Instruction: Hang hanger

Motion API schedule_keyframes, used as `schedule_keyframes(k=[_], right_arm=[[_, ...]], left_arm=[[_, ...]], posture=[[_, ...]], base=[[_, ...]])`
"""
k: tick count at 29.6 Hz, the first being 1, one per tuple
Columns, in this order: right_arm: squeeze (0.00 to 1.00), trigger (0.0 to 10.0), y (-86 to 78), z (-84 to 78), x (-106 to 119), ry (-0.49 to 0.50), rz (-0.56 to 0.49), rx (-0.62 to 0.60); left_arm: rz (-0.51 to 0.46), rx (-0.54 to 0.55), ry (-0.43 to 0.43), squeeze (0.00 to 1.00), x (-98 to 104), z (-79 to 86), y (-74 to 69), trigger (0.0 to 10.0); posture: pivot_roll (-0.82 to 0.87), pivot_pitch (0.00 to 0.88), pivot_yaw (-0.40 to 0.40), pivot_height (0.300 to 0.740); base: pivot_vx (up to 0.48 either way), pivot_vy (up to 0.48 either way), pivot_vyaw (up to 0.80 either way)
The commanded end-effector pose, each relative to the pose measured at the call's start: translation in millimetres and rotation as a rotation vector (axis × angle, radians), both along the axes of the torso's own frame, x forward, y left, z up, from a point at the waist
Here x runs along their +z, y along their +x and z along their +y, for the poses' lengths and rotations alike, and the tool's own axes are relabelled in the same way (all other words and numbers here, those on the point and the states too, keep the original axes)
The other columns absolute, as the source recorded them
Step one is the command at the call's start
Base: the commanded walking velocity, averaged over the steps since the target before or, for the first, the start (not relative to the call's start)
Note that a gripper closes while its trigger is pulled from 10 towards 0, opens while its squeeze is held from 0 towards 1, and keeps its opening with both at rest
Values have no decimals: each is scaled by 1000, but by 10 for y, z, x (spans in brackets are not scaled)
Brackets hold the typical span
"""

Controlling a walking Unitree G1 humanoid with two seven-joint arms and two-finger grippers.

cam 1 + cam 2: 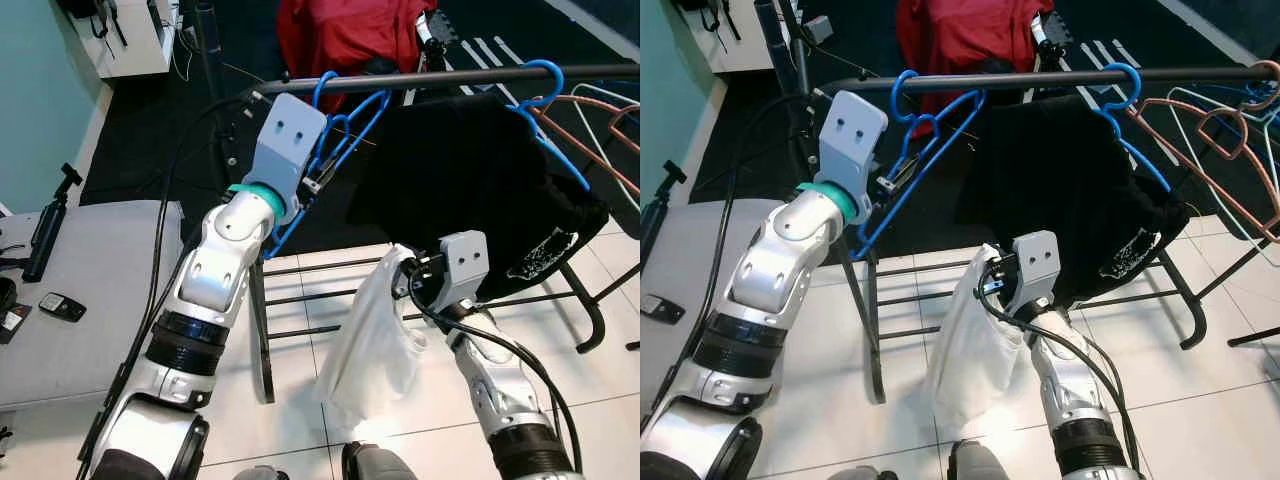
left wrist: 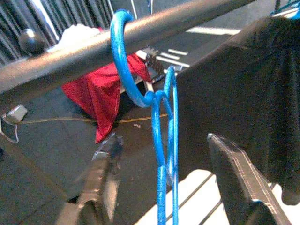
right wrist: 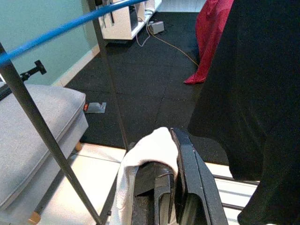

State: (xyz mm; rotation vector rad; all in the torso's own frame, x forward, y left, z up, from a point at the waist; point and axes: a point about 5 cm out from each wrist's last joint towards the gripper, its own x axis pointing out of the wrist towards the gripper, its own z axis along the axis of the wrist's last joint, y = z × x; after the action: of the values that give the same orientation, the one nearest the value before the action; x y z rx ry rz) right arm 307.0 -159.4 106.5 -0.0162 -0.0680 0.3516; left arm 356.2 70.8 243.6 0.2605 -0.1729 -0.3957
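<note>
**A:** Since the right gripper (image 1: pixel 412 276) down front is clamped on that white cloth (image 1: pixel 372 345), is it just parking it out of the way?

**B:** Probably. Further back, left gripper (image 2: pixel 164 187) is spread open around the blue hanger (image 2: pixel 161 122), whose hook's already over the rail (image 1: pixel 450 78).

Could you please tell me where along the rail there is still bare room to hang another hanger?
The rail is bare between the empty blue hanger, flanked by the left tool, and the blue hanger carrying the black garment. Past that, pink and pale hangers crowd the rail. The right tool holds a white cloth below.
</note>
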Motion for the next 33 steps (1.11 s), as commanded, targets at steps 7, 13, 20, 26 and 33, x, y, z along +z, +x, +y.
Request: schedule_keyframes(k=[7,13,20,26,33], right_arm=[[0,0,-18,17,32,16,-4,-4],[0,0,-13,17,50,17,-7,-8],[0,0,-11,18,54,20,-8,-15],[0,0,-13,17,52,19,-7,-16],[0,0,-24,17,49,17,-2,-17]], left_arm=[[174,-8,22,0,-181,-142,182,10000],[228,3,78,0,-219,-235,284,10000],[244,27,115,0,-236,-251,357,0],[268,35,91,0,-272,-297,368,0],[293,62,48,0,-285,-309,411,0]], posture=[[-93,59,78,740],[-94,59,79,740],[-99,57,85,740],[-101,57,88,740],[-103,58,88,740]], base=[[0,0,0],[0,0,0],[0,0,0],[0,0,0],[0,0,0]])
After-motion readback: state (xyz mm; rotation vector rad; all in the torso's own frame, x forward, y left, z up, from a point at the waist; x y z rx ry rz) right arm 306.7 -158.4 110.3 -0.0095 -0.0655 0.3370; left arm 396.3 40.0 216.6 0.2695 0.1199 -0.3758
